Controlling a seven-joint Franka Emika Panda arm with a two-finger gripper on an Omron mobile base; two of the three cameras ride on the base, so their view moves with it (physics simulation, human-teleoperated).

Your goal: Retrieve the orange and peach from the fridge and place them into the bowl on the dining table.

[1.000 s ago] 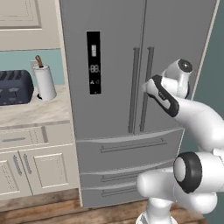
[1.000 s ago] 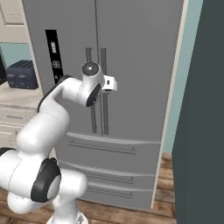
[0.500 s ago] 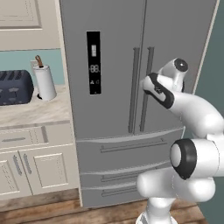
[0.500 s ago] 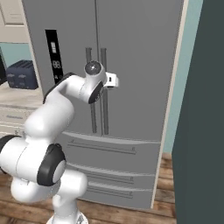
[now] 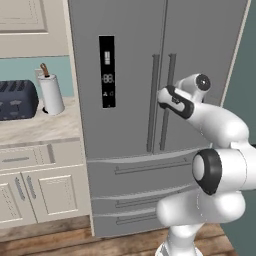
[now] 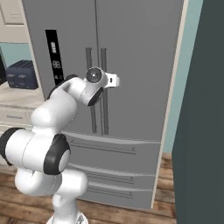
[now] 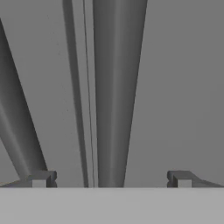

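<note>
Your claw [image 7: 111, 179] is spread fully wide, nothing held between the fingers [image 7: 41, 178]. The right door's bar handle [image 7: 116, 87] runs straight up between the tips with open room either side; whether it touches them you can't tell from the hand view. Just left of it is the door seam [image 7: 89, 87], then the left door's bar handle [image 7: 17, 131], outside the left tip. Both bars are smooth, rounded, matte grey.

From the base views, the claw sits at the fridge [image 5: 130, 60] at mid-handle height, doors shut, so contents can't be seen. Steel front is flat, brushed grey. Below the claw: three wide drawers [image 5: 145, 172] with horizontal pulls. Left of the claw: a narrow black display panel [image 5: 107, 71] on the left door.

Farther left: a beige wall counter [image 5: 35, 127] on cream cabinets, carrying a white paper towel roll [image 5: 51, 94] and a dark toaster [image 5: 16, 100]. Right of the claw: a teal wall strip [image 6: 181, 87], then a dark tall panel [image 6: 201, 109] close to the base on that side.
</note>
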